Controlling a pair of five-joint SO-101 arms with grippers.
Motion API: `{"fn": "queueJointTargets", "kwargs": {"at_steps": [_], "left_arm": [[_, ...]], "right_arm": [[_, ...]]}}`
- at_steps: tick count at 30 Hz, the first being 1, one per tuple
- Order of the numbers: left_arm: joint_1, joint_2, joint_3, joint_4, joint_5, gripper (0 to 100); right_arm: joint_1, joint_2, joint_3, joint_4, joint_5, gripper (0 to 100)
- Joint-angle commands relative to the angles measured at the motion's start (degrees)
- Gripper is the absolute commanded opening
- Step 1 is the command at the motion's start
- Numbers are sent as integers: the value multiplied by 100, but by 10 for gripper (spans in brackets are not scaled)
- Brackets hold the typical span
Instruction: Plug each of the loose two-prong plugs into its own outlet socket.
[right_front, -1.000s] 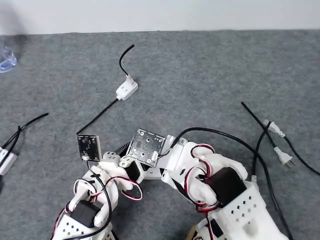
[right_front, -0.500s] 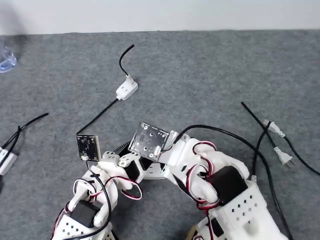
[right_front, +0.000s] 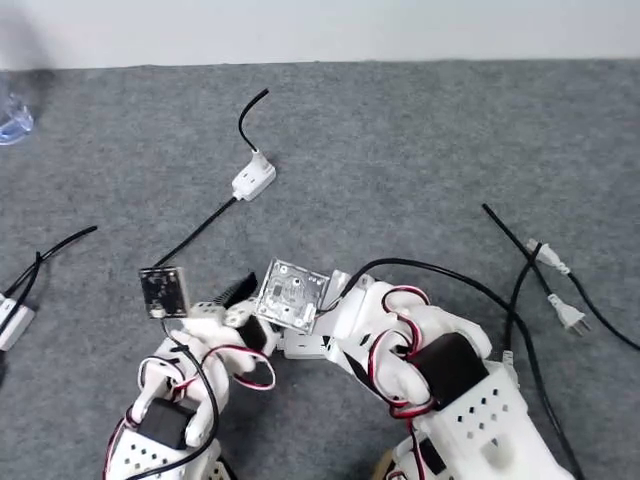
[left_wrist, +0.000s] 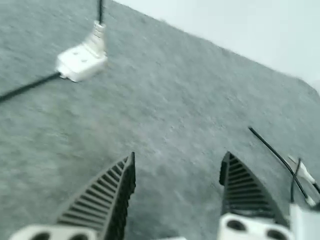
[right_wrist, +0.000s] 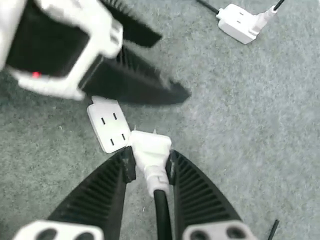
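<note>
Grey carpet (right_front: 400, 130); right hand (right_wrist: 150, 157) clamped on plug (right_wrist: 150, 149) near socket (right_wrist: 109, 125), left hand (left_wrist: 179, 159) apart.

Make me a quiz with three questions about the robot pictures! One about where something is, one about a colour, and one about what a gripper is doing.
1. Where is the plug that the right gripper holds?
A) near a white outlet socket
B) on a shelf
C) inside a cup

2. What colour is that plug's cord?
A) red
B) black
C) yellow

3. How is the left gripper?
A) open and empty
B) shut on a plug
C) shut on a socket

Answers: 1 A, the plug is held above the carpet near the socket. 2 B, a black cord runs back from the white plug. 3 A, its fingers stand apart with bare carpet between them.
</note>
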Motion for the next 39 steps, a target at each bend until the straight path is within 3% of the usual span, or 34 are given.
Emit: {"fn": "queueJointTargets", "kwargs": {"at_steps": [1, 9, 18, 39], "left_arm": [[-396, -35, -48, 316, 35, 265], [-1178, -35, -48, 1442, -554, 265], [-949, -35, -48, 1626, -615, 265], [-923, -35, -48, 1644, -615, 265]], "right_arm": [[101, 242, -35, -110, 132, 8], [66, 2105, -141, -497, 1196, 8], [84, 3556, -730, -470, 2418, 8], [92, 3758, -879, -848, 3042, 9]]}}
